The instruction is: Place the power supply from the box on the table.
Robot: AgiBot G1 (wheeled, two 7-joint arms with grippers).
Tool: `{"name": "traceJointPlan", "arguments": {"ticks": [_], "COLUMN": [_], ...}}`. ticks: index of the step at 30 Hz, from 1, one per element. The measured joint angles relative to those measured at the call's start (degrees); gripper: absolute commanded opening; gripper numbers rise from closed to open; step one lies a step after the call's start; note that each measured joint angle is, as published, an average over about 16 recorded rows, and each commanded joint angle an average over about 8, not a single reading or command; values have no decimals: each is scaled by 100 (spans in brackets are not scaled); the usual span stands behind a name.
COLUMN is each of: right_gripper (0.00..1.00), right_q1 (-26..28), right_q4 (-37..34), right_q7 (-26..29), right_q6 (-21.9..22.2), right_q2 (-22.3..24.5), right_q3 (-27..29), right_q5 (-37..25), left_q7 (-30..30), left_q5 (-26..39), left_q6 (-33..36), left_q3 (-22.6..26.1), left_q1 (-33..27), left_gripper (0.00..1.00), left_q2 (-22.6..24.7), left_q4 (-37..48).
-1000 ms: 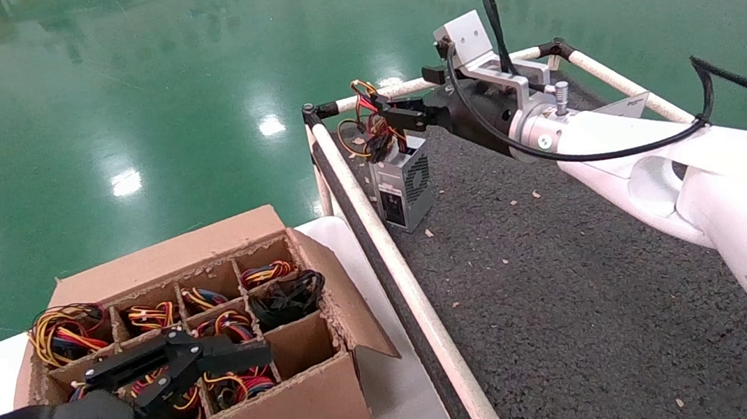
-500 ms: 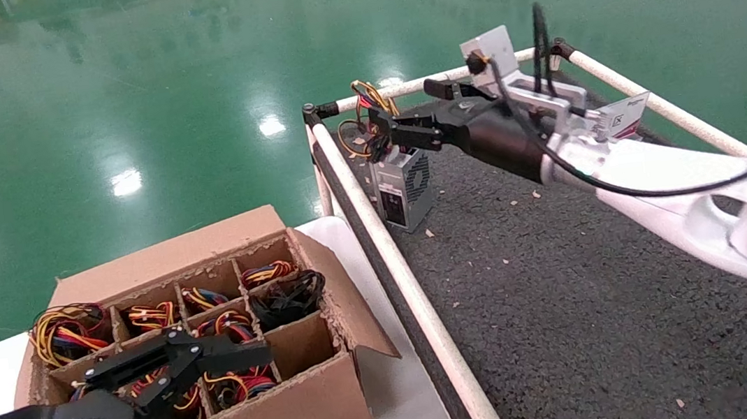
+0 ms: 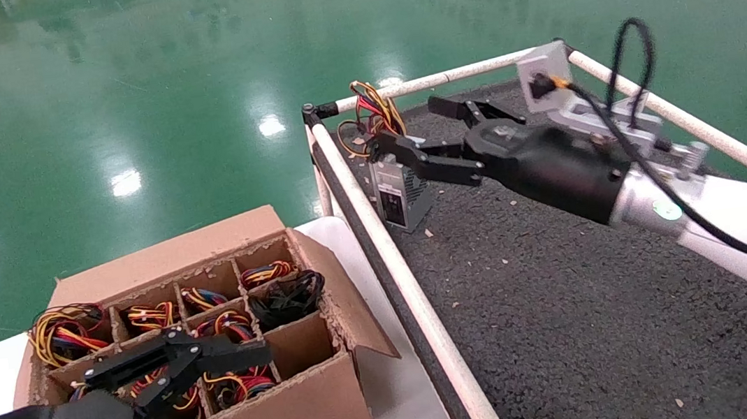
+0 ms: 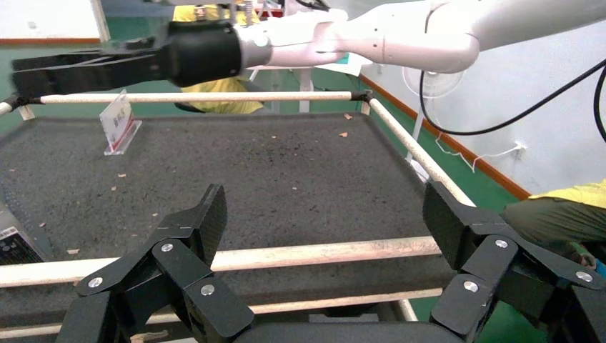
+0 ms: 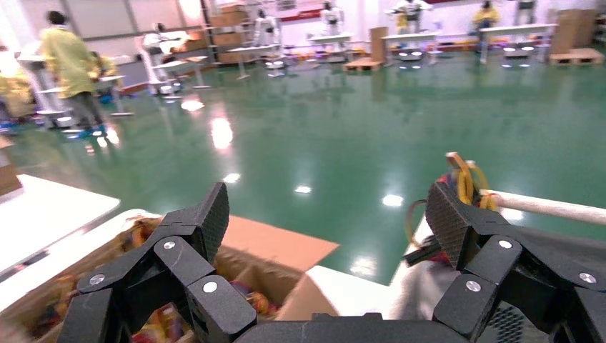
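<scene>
The power supply (image 3: 401, 192) stands upright on the table's dark mat (image 3: 565, 286) near its far left corner, its coloured wires (image 3: 373, 112) sticking up by the rail. My right gripper (image 3: 409, 124) hovers open just to the right of those wires, holding nothing; in the right wrist view its open jaws (image 5: 325, 207) frame the wires (image 5: 463, 180) and the box flap (image 5: 275, 246). The box (image 3: 278, 417) sits lower left, most of its grid cells filled with wired units. My left gripper (image 3: 221, 357) hangs open over the box, empty (image 4: 325, 214).
White pipe rails (image 3: 398, 273) frame the mat; the long one runs between the box and the mat. The box rests on a white tabletop (image 3: 389, 404). A black wire bundle (image 3: 285, 297) fills one cell. A small sign card (image 4: 118, 118) stands at the mat's far side.
My right gripper has opened, let go of the power supply's wires and pulled back to the right. The power supply stays standing on the mat. The left arm has not moved.
</scene>
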Motion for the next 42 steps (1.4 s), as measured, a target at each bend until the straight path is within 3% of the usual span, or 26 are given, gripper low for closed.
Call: {"name": "traceJointPlan", "arguments": {"ticks": [30,42], "right_gripper": [100,100], "right_q1": [-1990,-2322], "right_q4": [3193,3722], "right_q7": [1149,1327], "right_q6": [-2397,-2797], "right_q2": [2084,2430], "right_q3": [1409,1648], "right_q5": [76,87], "left_q7": [4,4], "left_q5": [-5,-7], "left_q6": [-3,-5], "left_q3": [7,8], "left_q1": [-1,0], "left_gripper": [100,100], "left_q2": [-3,-4], "left_q4": [0,2]}}
